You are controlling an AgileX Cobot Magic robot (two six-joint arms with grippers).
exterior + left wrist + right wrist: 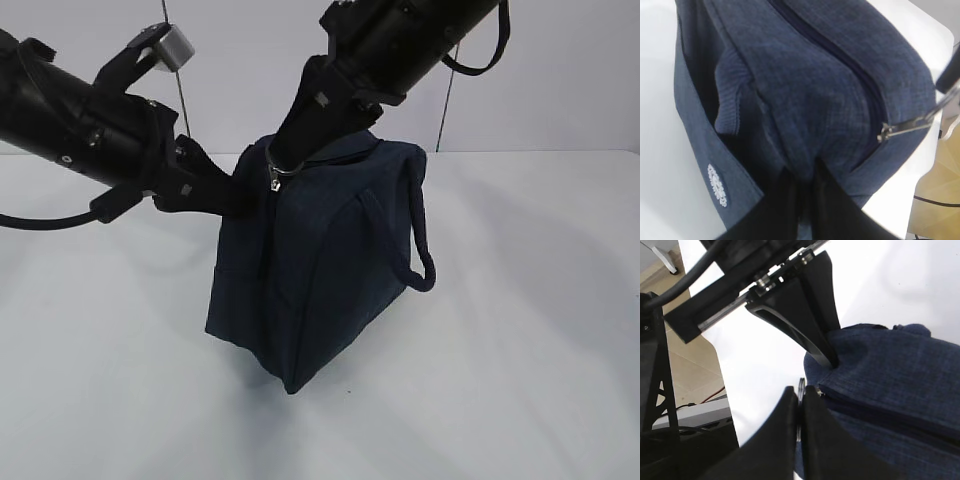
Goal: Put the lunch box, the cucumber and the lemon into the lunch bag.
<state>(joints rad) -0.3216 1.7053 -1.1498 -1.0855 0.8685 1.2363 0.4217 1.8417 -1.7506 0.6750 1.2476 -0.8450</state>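
The navy lunch bag (330, 270) stands upright on the white table, with its zipper (840, 55) closed along the top. My left gripper (245, 195) comes in from the left and is shut on a fold of fabric at the bag's upper end (807, 172). Reaching down from above, my right gripper (285, 150) is shut on the zipper's metal ring pull (800, 384), which sits at the same end of the bag (912, 126). The lunch box, the cucumber and the lemon are out of view.
A loop handle (420, 260) hangs down the bag's right side. The white table (520, 380) spreads all round the bag. Its edge, with floor and a black frame (660, 390) beyond, lies close behind the zipper end.
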